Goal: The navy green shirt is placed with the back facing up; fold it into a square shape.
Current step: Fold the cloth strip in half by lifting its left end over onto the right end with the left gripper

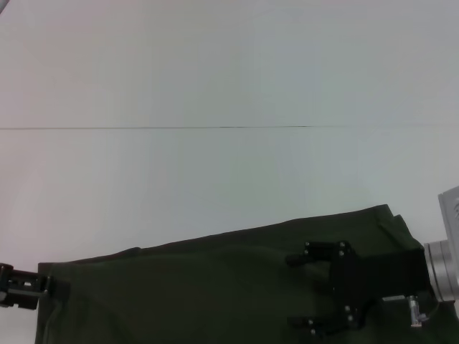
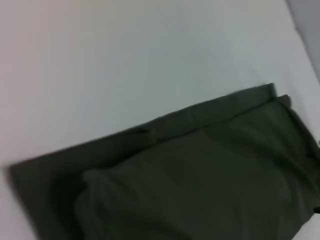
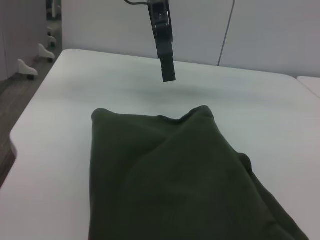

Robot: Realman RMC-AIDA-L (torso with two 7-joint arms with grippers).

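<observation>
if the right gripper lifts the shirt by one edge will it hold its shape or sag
Probably sag: the shirt lies in soft layers with rumpled folds, so it looks floppy, not stiff. Lifted at one edge by the right gripper, the stacked layers may slide apart and undo the fold. It likely drags rather than slides as one piece on the table.

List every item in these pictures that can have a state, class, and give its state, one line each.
navy green shirt: partly folded, lying flat on the table, layers overlapping, plain side up.
left gripper: at the shirt's left edge; fingers' state cannot be told.
right gripper: open, hovering above the shirt's right part, holding nothing.
white table: bearing the shirt near its front edge.
</observation>
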